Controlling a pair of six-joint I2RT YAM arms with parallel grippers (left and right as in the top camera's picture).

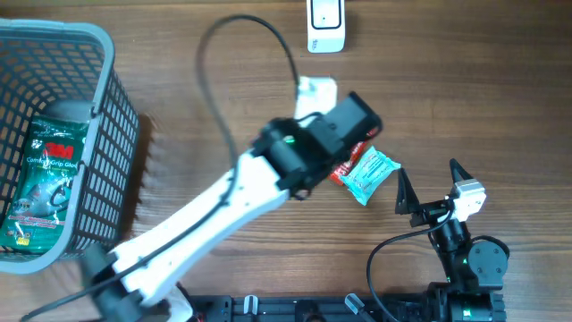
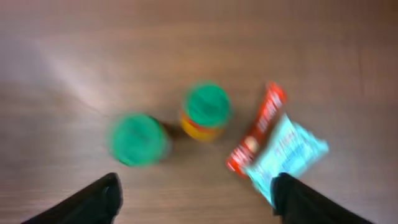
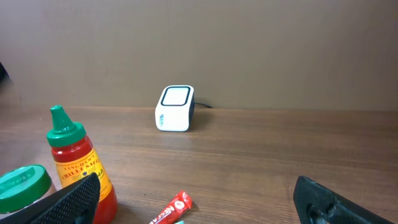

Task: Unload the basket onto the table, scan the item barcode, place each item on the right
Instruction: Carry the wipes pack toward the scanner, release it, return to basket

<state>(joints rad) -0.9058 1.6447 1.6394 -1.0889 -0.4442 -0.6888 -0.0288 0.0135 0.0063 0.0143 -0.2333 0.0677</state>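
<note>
The white barcode scanner (image 1: 323, 25) stands at the table's far edge and faces the right wrist camera (image 3: 175, 109). A red sachet (image 2: 258, 127) and a teal packet (image 2: 289, 152) lie side by side mid-table (image 1: 362, 170). My left gripper (image 2: 198, 193) hovers open above the wood with nothing between its fingers. In its blurred view a green-capped sauce bottle (image 2: 206, 107) and a green-lidded jar (image 2: 137, 140) stand just ahead. My right gripper (image 1: 426, 170) rests open to the right of the packets. The red sauce bottle (image 3: 74, 165) is farther off to its left.
A grey mesh basket (image 1: 107, 134) at the left edge holds a green 3M package (image 1: 45, 174). My left arm (image 1: 268, 170) crosses the table diagonally and hides the bottles from overhead. The arm's black cable (image 1: 210, 80) loops across the wood.
</note>
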